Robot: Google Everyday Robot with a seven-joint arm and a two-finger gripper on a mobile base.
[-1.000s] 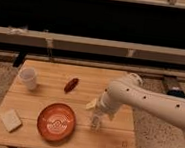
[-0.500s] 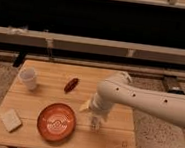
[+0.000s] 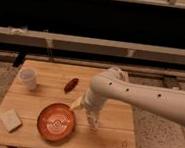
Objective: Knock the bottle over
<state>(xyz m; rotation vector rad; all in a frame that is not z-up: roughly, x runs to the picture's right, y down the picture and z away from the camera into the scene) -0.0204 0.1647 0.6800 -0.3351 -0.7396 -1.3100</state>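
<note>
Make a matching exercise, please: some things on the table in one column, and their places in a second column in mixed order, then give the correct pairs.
Things:
1. white cup
2. orange-red plate
3. pale block
4. gripper

Places:
A. front left corner of the wooden table
B. just right of the plate, hanging down from the white arm
C. back left part of the table
D. front middle of the table, left of the arm

Pairs: 1-C, 2-D, 3-A, 4-B

A dark red item also lies behind the plate.
</note>
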